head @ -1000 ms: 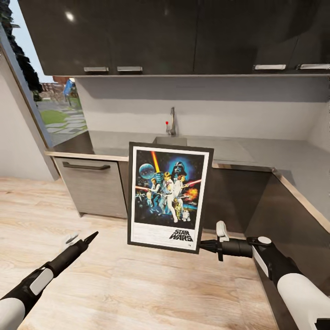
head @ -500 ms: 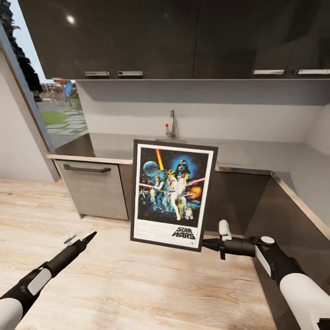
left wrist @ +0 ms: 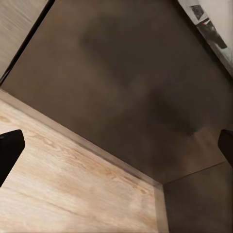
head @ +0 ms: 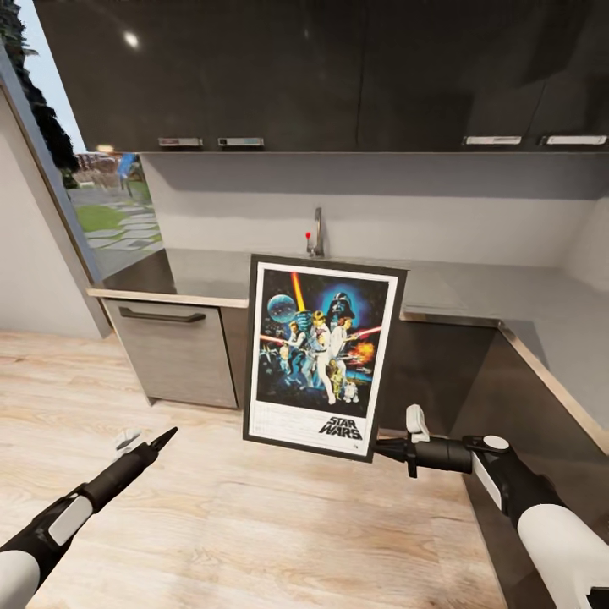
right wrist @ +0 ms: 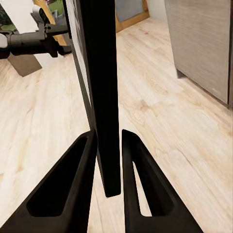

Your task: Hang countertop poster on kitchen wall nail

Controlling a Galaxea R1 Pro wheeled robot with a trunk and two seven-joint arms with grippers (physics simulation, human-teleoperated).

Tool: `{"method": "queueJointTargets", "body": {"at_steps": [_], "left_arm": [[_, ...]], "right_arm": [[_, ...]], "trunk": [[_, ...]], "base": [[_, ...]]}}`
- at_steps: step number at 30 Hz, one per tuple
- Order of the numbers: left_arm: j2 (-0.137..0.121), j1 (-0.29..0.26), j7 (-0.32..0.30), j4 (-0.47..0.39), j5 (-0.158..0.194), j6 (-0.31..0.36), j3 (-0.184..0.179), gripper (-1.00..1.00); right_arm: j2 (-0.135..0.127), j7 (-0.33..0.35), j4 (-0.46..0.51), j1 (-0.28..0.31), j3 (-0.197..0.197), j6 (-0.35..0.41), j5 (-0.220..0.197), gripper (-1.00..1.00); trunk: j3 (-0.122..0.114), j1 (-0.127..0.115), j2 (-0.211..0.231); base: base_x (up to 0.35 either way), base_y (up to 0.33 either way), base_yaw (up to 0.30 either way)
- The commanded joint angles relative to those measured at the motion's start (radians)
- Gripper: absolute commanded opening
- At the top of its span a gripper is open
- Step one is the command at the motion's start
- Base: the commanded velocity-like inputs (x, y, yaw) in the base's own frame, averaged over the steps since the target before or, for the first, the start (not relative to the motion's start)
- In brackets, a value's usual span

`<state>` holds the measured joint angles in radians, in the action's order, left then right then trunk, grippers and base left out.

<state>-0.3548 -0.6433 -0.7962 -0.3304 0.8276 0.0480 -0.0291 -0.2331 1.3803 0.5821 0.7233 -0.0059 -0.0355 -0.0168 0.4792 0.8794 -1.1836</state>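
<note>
Above floor, right hand (head: 378, 450) clamps poster (head: 321, 355).

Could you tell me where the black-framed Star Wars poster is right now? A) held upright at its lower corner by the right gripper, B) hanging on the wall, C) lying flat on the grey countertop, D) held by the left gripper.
A: the right gripper clamps the black-framed Star Wars poster at its lower corner, its fingers pressed on either side of the frame edge.

Both arms are white at the forearm, then black with white patches, each ending in a slim black pincer (head: 166, 437).
</note>
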Motion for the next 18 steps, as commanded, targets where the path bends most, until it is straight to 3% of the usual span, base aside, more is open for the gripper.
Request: {"method": "queueJointTargets", "body": {"at_steps": [1, 7, 11, 13, 18], "left_arm": [[-0.001, -0.001, -0.005, 0.003, 0.008, 0.005, -0.003, 1.0], [-0.001, -0.001, -0.01, 0.008, 0.008, 0.005, -0.003, 1.0], [-0.001, -0.001, -0.011, 0.008, 0.008, 0.006, -0.003, 1.0], [-0.001, -0.001, -0.011, 0.009, 0.008, 0.006, -0.003, 1.0], [-0.001, -0.001, -0.011, 0.009, 0.008, 0.006, -0.003, 1.0]], "right_arm": [[0.0, 0.004, 0.0, 0.001, -0.01, -0.001, -0.002, -1.0], [0.002, -0.003, 0.001, 0.001, -0.059, 0.0, 0.0, -1.0], [0.003, -0.11, 0.0, 0.001, -0.069, 0.015, -0.002, -1.0], [0.003, -0.163, 0.001, 0.001, -0.072, 0.087, -0.004, -1.0], [0.001, -0.169, 0.004, 0.001, -0.071, 0.112, -0.005, -1.0]], "trunk": [[-0.002, -0.004, 0.007], [-0.021, -0.027, 0.049], [-0.034, -0.042, 0.077], [-0.04, -0.05, 0.091], [-0.055, -0.069, 0.126]], "base": [[0.0, 0.0, 0.0], [0.0, 0.0, 0.0], [0.0, 0.0, 0.0], [0.0, 0.0, 0.0], [0.0, 0.0, 0.0]]}}
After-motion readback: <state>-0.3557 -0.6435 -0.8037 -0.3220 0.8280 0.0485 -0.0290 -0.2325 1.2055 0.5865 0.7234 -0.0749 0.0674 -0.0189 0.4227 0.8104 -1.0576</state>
